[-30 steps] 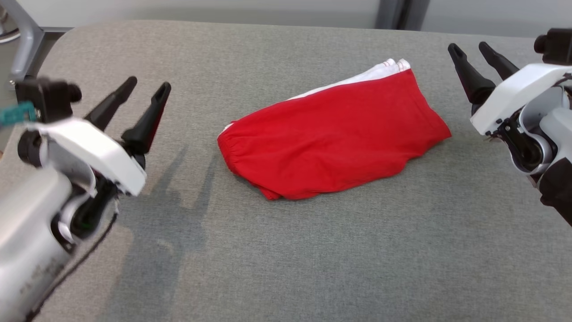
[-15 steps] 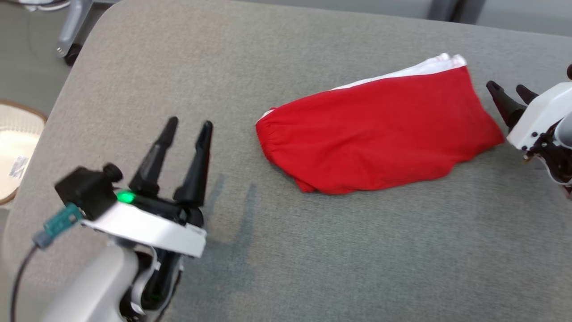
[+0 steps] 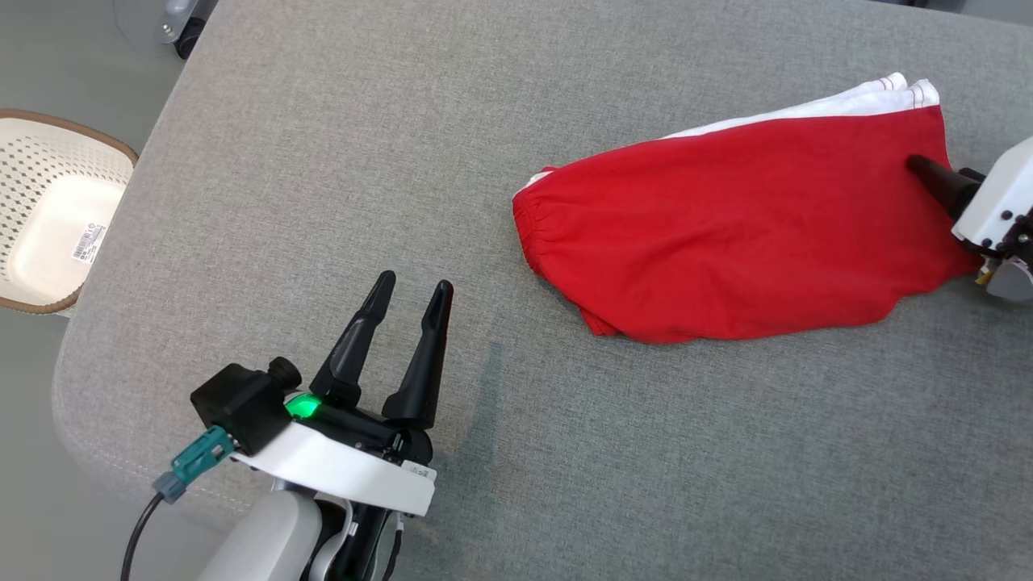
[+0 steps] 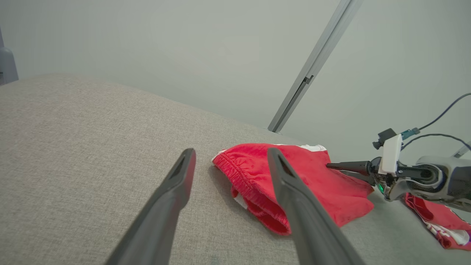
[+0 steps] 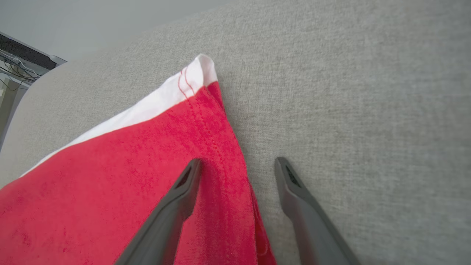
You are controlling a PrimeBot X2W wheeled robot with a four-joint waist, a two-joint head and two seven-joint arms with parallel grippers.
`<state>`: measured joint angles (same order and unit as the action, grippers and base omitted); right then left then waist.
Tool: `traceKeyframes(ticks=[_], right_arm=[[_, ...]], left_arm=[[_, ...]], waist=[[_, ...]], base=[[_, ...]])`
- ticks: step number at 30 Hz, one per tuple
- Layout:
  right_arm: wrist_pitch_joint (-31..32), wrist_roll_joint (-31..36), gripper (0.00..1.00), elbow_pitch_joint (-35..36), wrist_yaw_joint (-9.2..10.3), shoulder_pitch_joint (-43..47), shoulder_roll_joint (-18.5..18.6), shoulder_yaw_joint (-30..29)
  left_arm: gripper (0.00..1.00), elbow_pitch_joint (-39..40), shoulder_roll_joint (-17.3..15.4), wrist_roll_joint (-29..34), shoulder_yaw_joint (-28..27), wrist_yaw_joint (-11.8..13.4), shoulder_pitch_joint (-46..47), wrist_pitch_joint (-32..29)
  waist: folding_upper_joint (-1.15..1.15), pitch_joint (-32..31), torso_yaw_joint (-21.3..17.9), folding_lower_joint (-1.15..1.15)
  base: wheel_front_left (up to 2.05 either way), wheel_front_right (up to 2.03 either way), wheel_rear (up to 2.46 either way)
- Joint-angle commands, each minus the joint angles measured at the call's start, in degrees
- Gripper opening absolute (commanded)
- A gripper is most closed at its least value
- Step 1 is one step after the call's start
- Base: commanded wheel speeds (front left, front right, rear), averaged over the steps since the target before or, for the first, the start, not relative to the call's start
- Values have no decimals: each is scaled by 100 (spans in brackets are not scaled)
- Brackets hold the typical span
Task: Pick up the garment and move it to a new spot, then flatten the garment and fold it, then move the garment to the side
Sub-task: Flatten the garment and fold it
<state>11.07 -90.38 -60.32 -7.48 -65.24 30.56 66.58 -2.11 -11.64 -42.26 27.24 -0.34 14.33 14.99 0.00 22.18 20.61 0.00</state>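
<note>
Right tool (image 5: 238, 162) at 3 o'clock was wide open, empty, over the edge of the red shorts (image 5: 110, 184); grabbing one layer could unfold them.

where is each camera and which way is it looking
head view: on the head, looking down at the garment on the grey surface; left gripper low, right gripper at right edge.
left wrist view: on the left wrist, looking low across the surface at the garment; own open fingers.
right wrist view: on the right wrist, looking down at the garment's edge; own fingers either side of it.
shared: head and left wrist views both show the right gripper.
</note>
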Motion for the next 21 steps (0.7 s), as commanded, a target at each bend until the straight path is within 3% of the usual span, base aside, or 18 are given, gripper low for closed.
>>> traceKeyframes(ticks=[1, 4, 5, 7, 8, 21], right_arm=[[224, -84, 100, 32, -3, 224, -231, 54], [347, -145, 100, 112, -3, 297, -301, 41], [360, -144, 92, 119, -3, 301, -307, 43], [262, -104, 13, 137, -3, 290, -313, 34], [198, -84, 0, 139, -3, 272, -311, 19], [-491, -511, 0, 474, -2, 875, -232, -512]], left_arm=[[100, -66, 49, 89, -78, -84, -46, 21], [100, -182, 176, 206, -140, -197, -89, 21], [100, -216, 218, 236, -158, -231, -96, 21], [100, -275, 278, 288, -192, -278, -90, 21], [100, -302, 295, 309, -209, -311, -90, 22], [100, -521, 248, 537, -292, -385, -307, 7]], waist=[[0, -2, 10, 0], [0, -30, 4, 0], [0, -41, -1, 0], [0, -68, -15, 0], [0, -85, -25, 0], [0, -728, -463, 0]], base=[[0, 0, 0], [0, 0, 0], [0, 0, 0], [0, 0, 0], [0, 0, 0], [0, 0, 0]])
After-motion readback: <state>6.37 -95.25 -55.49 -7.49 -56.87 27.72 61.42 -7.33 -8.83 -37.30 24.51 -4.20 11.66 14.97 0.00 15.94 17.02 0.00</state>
